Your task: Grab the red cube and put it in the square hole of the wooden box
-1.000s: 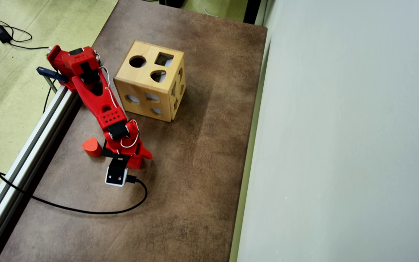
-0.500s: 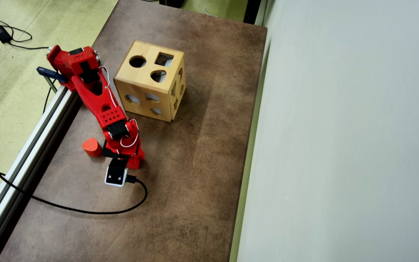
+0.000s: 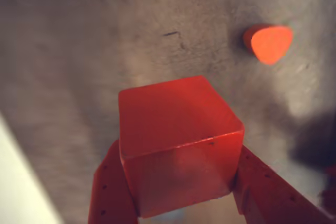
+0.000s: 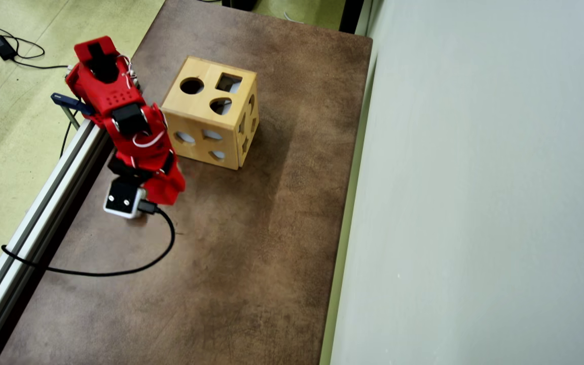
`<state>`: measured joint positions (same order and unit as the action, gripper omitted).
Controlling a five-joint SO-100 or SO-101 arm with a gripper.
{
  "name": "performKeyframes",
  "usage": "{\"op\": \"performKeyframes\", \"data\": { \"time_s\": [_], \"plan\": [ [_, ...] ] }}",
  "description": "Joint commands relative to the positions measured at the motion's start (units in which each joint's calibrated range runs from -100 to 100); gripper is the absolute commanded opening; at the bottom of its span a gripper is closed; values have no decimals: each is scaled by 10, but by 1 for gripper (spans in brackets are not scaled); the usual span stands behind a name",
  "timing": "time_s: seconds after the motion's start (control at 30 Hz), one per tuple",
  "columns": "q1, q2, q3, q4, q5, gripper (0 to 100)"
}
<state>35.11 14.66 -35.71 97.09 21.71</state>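
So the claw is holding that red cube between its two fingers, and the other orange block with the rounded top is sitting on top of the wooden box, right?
Not quite. The gripper does hold the red cube between its fingers, but the orange block with the rounded top lies on the brown table, as the wrist view shows. In the overhead view the wooden box has nothing on top.

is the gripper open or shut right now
Shut on the red cube: in the wrist view both fingers press its sides, holding it above the table.
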Motion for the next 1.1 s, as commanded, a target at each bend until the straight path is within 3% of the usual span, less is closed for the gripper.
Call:
{"op": "performKeyframes", "data": {
  "time_s": [0.0,0.67,1.07],
  "plan": [
    [-30,-80,-12,8,-63,2],
    [-313,-139,-4,12,-166,2],
    [-448,-190,178,11,-221,2]
  ]
}}
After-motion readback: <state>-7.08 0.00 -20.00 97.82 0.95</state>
